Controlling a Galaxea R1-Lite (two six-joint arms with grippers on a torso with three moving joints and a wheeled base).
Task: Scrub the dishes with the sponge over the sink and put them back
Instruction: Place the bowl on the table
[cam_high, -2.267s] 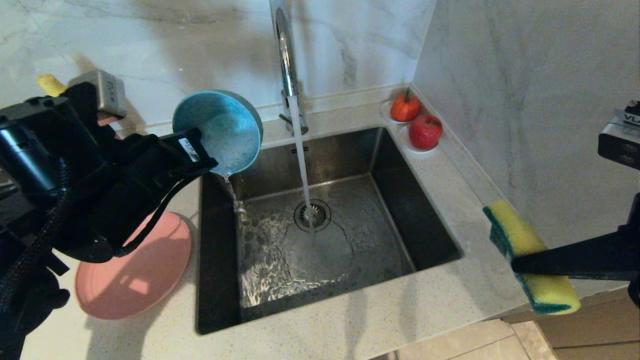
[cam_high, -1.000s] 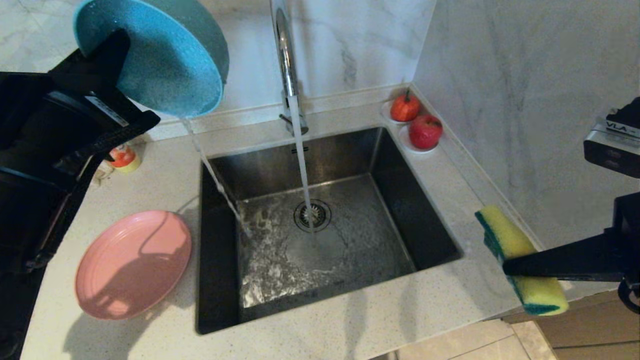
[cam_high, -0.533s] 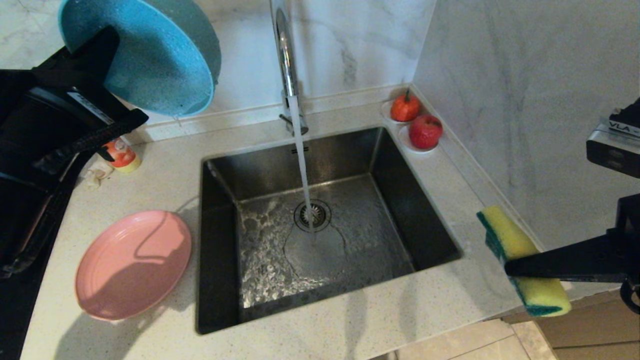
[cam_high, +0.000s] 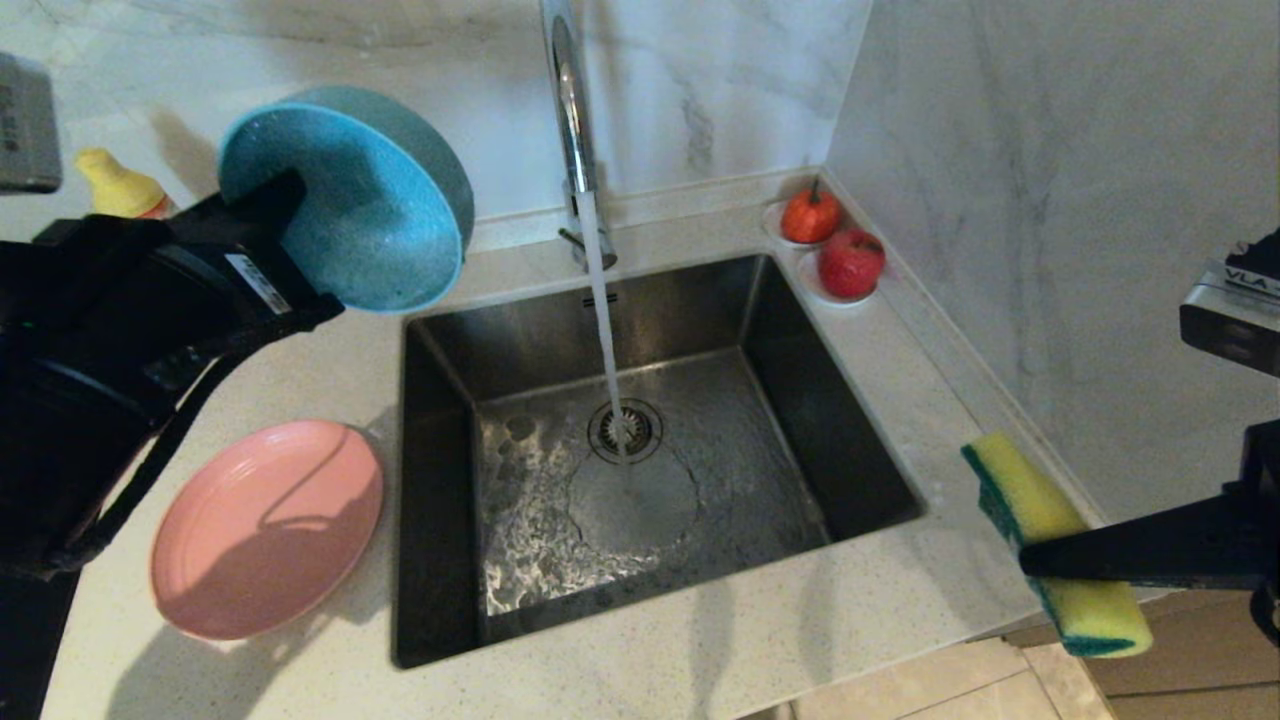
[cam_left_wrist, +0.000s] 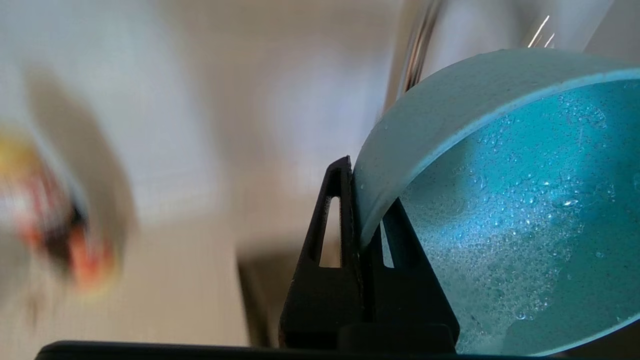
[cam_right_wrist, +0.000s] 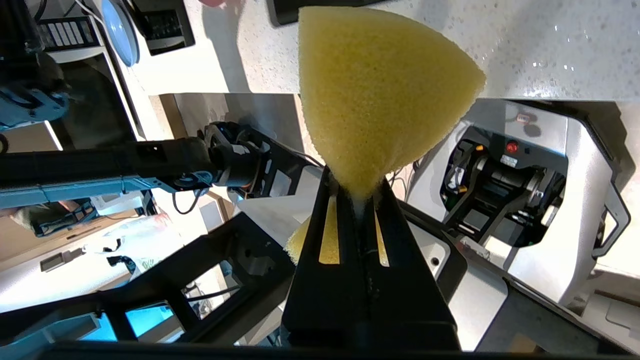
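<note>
The left hand (cam_high: 300, 262) is clamped on the rim of the teal-blue bowl (cam_high: 350, 200), one finger inside the wall and one outside, as the left wrist view confirms. Over the last two seconds the bowl was tipped above the left edge of the sink (cam_high: 440, 620) and poured out a stream of water. It was then raised high and clear of the sink, and has now come back down, lower and nearer the sink's rear left corner. No water leaves the bowl now; droplets remain on its inner face (cam_left_wrist: 505, 210). The bowl stands on edge, opening toward the head camera.

The right hand (cam_high: 1040, 560) is clenched on the waist of the sponge (cam_high: 1050, 540), held off the front right corner of the sink, and has barely shifted.

The pink plate (cam_high: 265, 525) lies flat on the counter (cam_high: 700, 660), just left of the sink. The tap (cam_high: 570, 110) is running into the drain.

Judgement: the bowl is rinsed and emptied. The next step is probably setting it back on the counter left of the sink, then taking up the plate.
</note>
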